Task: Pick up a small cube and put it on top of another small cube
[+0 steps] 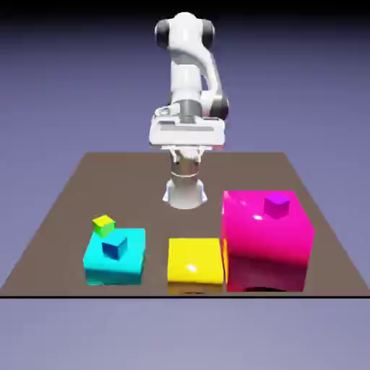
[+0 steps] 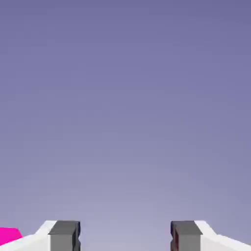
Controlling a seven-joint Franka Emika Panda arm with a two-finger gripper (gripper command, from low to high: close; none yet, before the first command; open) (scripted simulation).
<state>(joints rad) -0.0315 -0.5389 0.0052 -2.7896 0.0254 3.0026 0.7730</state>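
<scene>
**Far from the green cube: jaws spread, nothing held**

At the bench's point(image 1: 72, 189) front corner, on the exterior view's left, the small green cube point(image 1: 104, 225) sits at the back corner of the cyan block point(image 1: 113, 259); whether it rests on the block's top or just behind it is unclear. 1 tiny dark blue cube point(image 1: 114, 248) sits on that block's top, near the green one. A yellow block point(image 1: 194, 264) stands beside the cyan one, then a big magenta block point(image 1: 266, 242) with a tiny purple cube point(image 1: 276, 205) on top.

Arm point(image 1: 189, 69) is folded up at the far edge, hand raised, well apart from the green cube. Hand view: the jaws point(image 2: 125, 236) are spread wide with only backdrop between them; a magenta sliver point(image 2: 9, 235) shows at lower left. Green cube not visible there.
</scene>
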